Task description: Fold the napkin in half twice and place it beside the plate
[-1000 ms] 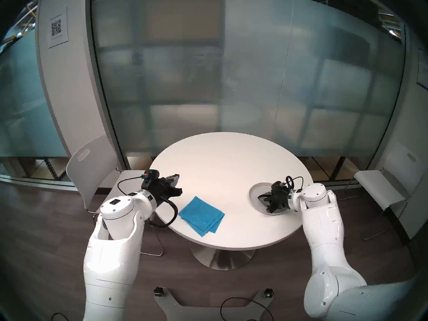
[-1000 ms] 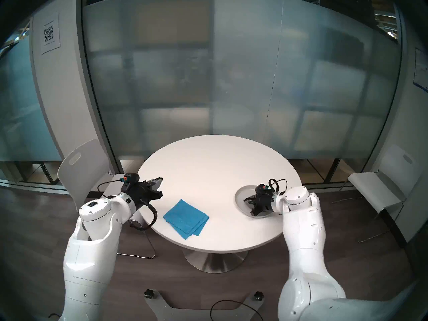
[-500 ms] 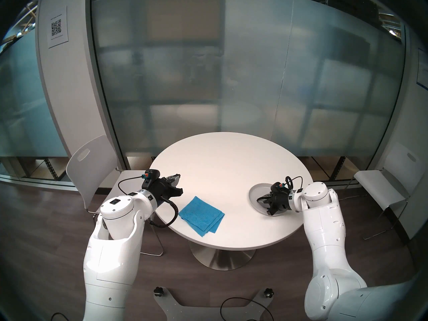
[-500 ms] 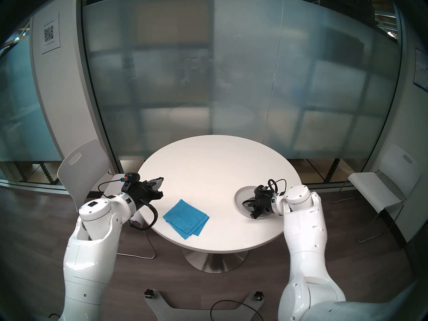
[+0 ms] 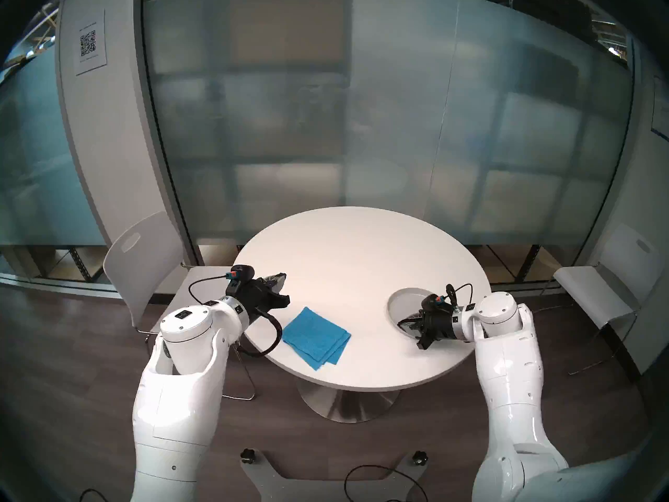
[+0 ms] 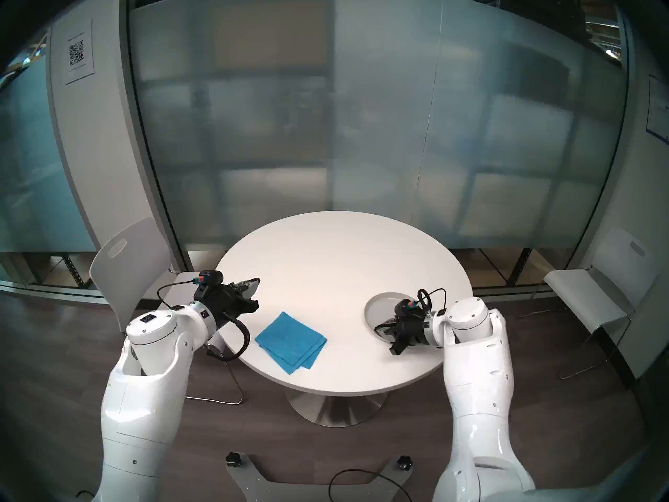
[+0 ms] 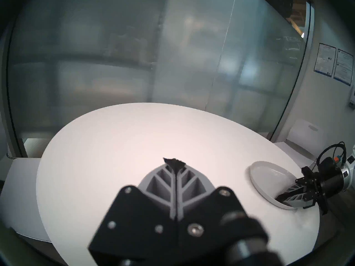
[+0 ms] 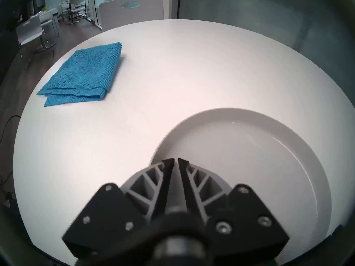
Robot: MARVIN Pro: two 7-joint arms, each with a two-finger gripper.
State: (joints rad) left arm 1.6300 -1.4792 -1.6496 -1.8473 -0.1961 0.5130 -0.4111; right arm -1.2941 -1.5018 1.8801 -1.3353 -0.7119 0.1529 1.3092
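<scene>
The napkin (image 5: 316, 338) is a blue, nubby-textured cloth, folded into a layered square with its lower layers peeking out, lying flat near the bench's (image 5: 354, 258) front-left edge. The plate (image 5: 405, 300), plain light grey with a low rim, sits near the right edge, well apart. The left end effector (image 7: 174, 161) is pressed together, empty. The right end effector (image 8: 176, 160), tips slightly apart, hovers over the plate's near rim.

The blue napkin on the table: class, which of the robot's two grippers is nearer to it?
Left. The left gripper hovers just beyond the blue napkin's left corner. The right gripper is across the table, over the near edge of the plate.
</scene>
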